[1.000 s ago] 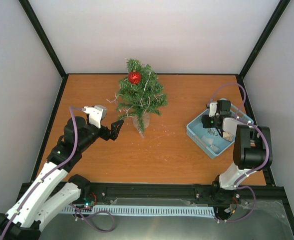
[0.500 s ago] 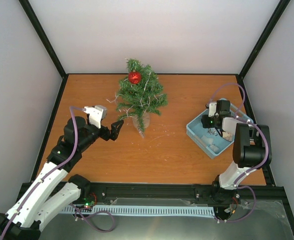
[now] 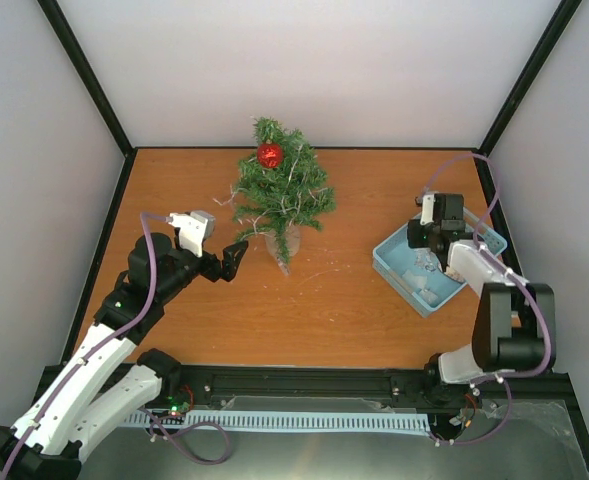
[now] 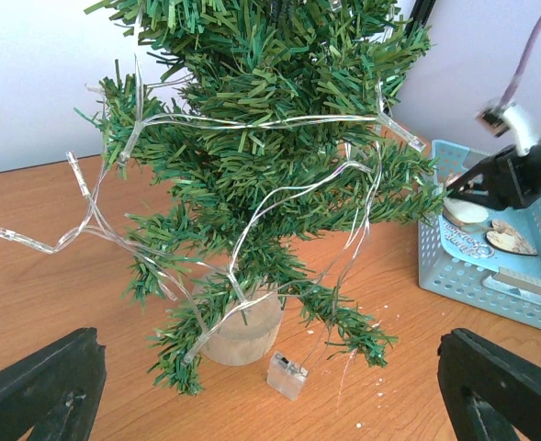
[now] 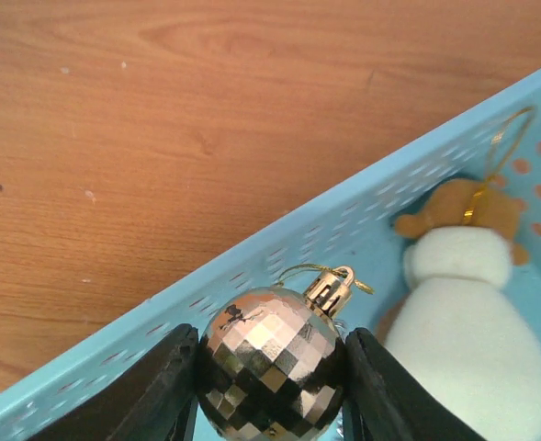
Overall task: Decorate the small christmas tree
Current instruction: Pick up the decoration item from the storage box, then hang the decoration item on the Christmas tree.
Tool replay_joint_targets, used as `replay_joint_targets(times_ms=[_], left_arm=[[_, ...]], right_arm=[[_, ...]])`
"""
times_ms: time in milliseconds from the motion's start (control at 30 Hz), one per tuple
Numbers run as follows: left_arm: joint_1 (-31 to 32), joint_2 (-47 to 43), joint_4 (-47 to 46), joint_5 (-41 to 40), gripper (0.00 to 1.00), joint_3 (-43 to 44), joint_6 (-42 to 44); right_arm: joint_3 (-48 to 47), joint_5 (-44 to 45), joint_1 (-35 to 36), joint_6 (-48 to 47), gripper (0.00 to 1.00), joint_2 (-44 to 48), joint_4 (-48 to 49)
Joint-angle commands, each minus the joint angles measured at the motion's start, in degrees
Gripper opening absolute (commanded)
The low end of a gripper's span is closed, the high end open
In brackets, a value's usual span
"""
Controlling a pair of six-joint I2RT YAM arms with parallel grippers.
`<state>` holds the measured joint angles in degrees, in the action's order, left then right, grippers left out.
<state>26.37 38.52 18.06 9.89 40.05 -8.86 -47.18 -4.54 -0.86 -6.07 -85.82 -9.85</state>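
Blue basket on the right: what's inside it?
The basket holds a mirrored bauble with a gold cap, pinched between the right arm's fingers, and a white-and-brown plush ornament on a gold loop. From above, the arm covers much of the rest.

A robotics lab cell: white panels (image 3: 324, 70) in black framing (image 3: 86, 75) enclose a wooden tabletop (image 3: 354, 200).

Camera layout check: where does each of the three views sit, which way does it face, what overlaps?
Top external: above and behind the bases, looking down on table, small christmas tree, blue basket; both arms, left end effector, right end effector show.
Left wrist: low, facing the tree side-on, basket beyond; own open fingers at bottom corners.
Right wrist: looking down into the basket; own fingers grip a faceted ball.
Shared: top and left wrist both see tree, basket, right end effector.
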Motion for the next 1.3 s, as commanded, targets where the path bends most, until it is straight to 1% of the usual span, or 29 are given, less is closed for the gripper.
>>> replay_joint_targets(times_ms=[0,133,200,267,433,467,533,600,667,800,900,933,1000,1133,1200,1267], left_arm=[[0.28,-0.14,0.26,0.41,1.00,0.68,1.26],[0.27,-0.37,-0.07,1.60,1.00,0.88,0.38],[0.27,-0.83,-0.52,2.73,1.00,0.84,-1.12],[0.29,-1.28,-0.96,5.72,1.00,0.75,-2.57],[0.33,-2.36,-2.90,13.68,0.99,0.42,-5.35],[0.34,-2.45,-3.19,15.03,0.99,0.81,-5.92],[0.27,-2.34,-3.80,17.99,0.97,1.92,-7.46],[0.34,-2.28,-5.37,21.42,0.95,2.84,-9.53],[0.29,-2.50,-8.95,24.41,0.94,2.93,-13.17],[0.34,-2.78,-17.56,28.22,0.89,1.62,-25.24],[0.34,0.62,-21.37,32.54,0.85,2.51,-32.20],[0.35,1.88,-24.11,34.76,0.84,2.30,-34.80],[0.35,3.90,-28.38,35.88,0.81,2.19,-39.31],[0.35,7.53,-33.37,35.70,0.74,4.37,-43.97],[0.39,8.97,-37.87,35.64,0.69,4.84,-46.98],[0.44,10.30,-42.25,36.04,0.67,4.87,-48.50]], right_arm=[[-0.28,4.06,1.23,1.12,0.40,7.46,-4.40],[-1.93,2.90,2.38,-0.08,0.40,13.94,-7.72],[-2.57,0.48,3.00,-0.86,0.40,17.35,-8.43],[-3.46,-2.11,3.98,-2.33,0.40,20.59,-8.95],[-6.60,-6.91,9.21,-6.80,0.40,26.88,-10.68],[-7.35,-9.07,10.20,-7.57,0.40,28.40,-10.64],[-8.42,-16.99,11.07,-8.17,0.40,30.60,-10.04],[-8.56,-24.67,11.63,-6.72,0.40,32.87,-7.40],[-8.21,-29.67,13.03,-4.26,0.39,34.55,-3.65],[-8.39,-32.67,19.44,-0.14,0.39,33.97,2.65],[-9.59,-35.05,23.40,0.77,0.39,31.00,5.74],[-10.27,-35.65,24.46,1.02,0.39,29.92,6.67],[-11.62,-35.58,26.74,1.06,0.39,28.31,8.69],[-14.18,-36.54,30.45,2.24,0.40,25.29,12.74],[-15.31,-37.06,32.30,2.77,0.40,24.10,13.82],[-15.39,-37.47,33.65,4.45,0.40,23.66,16.17]])
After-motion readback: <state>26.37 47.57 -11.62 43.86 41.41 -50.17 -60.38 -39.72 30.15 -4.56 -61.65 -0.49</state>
